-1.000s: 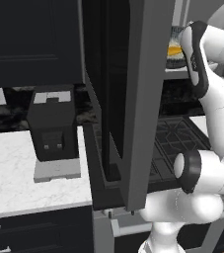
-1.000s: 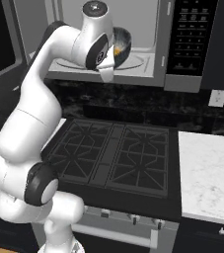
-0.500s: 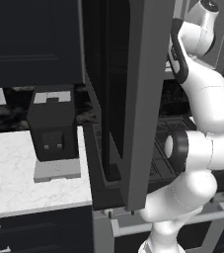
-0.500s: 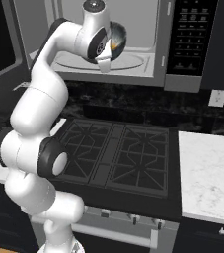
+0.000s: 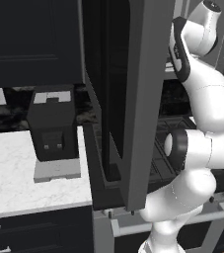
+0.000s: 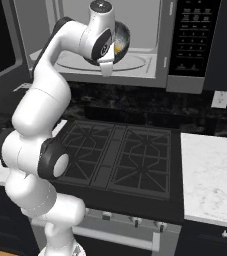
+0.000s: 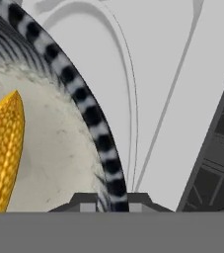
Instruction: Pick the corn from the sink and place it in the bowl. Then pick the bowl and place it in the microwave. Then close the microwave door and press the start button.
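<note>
Hand view is showing the gripper point(image 7: 111, 200) clamped on the rim of the bowl point(image 7: 91, 118), one fingertip on each side of the black-and-white banded edge, jaws closed onto its thickness. The corn point(image 7: 2, 153) is lying inside the bowl on its pale speckled floor, just left of the grasped rim. Beyond the rim the pale floor of the microwave point(image 7: 168, 74) is spreading out, with the curved outline of its round plate visible.

In the right base view the arm is reaching up into the open microwave point(image 6: 135, 30), and the bowl point(image 6: 121, 39) is sitting at the hand, over the round plate, with a yellow glint of the corn point(image 6: 117, 49) at its lip. Compared with a second ago, the elbow has been swinging upward and the bowl has been travelling from the opening's front edge further into the cavity. That suggests the placing step is nearly done; whether the bowl is already resting on the plate or hovering just above it I cannot tell.

In the left base view the microwave door point(image 5: 133, 99) is standing wide open, edge-on to the camera. Judging from this, releasing the bowl, withdrawing, shutting the door and pressing start are all remaining.
</note>
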